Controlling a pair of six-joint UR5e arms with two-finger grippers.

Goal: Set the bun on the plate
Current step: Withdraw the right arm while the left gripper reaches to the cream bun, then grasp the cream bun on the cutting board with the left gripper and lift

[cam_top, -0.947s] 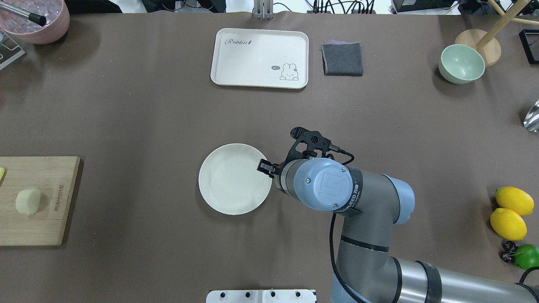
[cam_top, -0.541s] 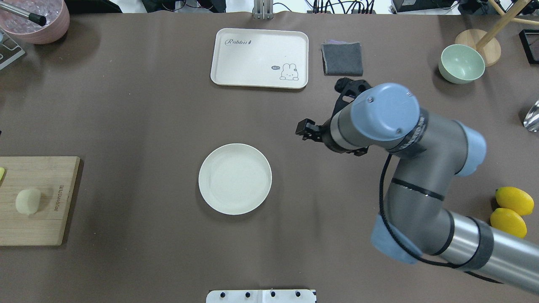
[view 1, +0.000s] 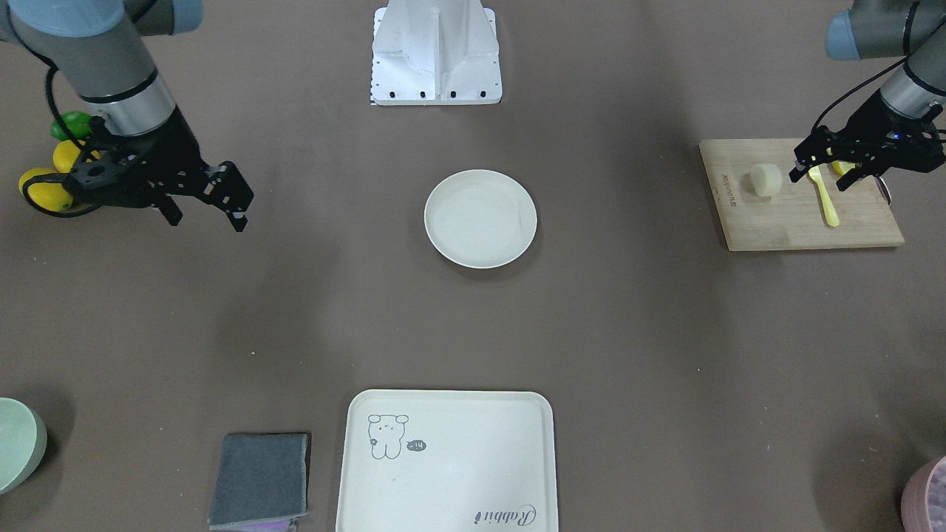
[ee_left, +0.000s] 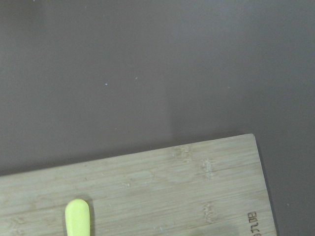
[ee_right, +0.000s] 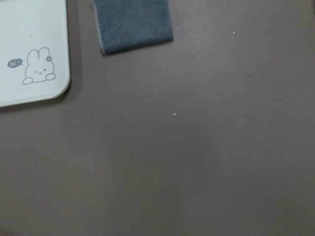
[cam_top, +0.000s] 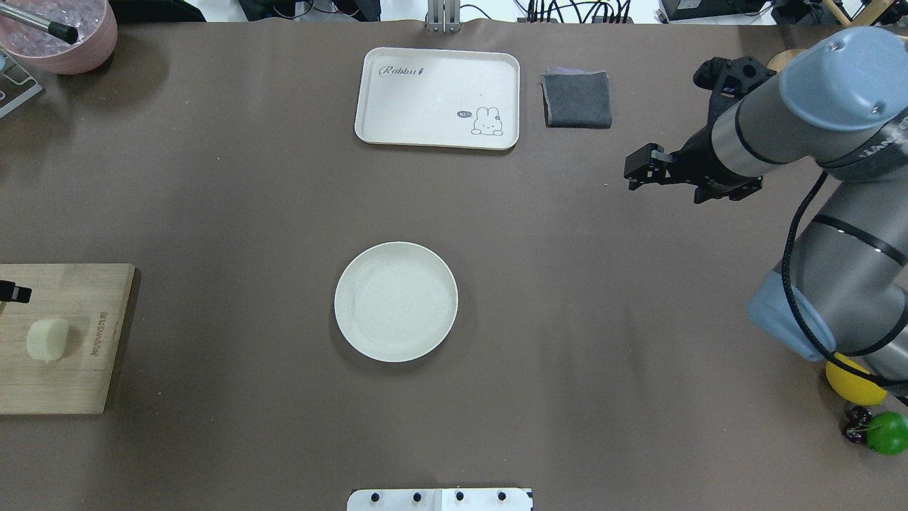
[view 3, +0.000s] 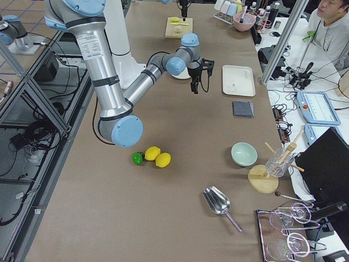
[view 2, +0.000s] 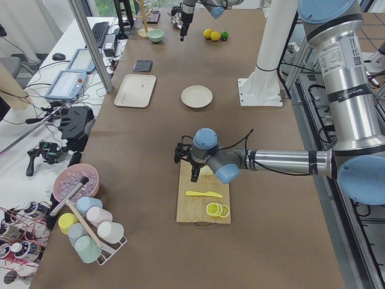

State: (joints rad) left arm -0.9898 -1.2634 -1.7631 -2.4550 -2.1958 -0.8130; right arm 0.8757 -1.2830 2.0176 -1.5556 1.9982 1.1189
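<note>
Tray (cam_top: 425,99): "Rabbit" in cnr; "hi" bubble by bunny drawing (cam_top: 487,122).

Arms: two of one make, the right arm (cam_top: 844,241) and the left arm (view 2: 283,161), built of matte grey tubes with polished silver sections.
Joints: rounded housings closed by pale blue caps (cam_top: 844,74), each cap set with small screws.
Markings: a black band (cam_top: 879,145) with white lettering at the right wrist, and a printed label (view 2: 346,63) down the left arm's thick tube. Neither can be read.
Cables: a thin black cable (cam_top: 794,241) loops outside each forearm.
Grippers: the right gripper (view 1: 208,216) and the left gripper (view 1: 819,177) are black, angular metal, with silver screws on the right one's finger.
Base: a white pedestal (view 1: 436,52) edged with dark bolts.
</note>
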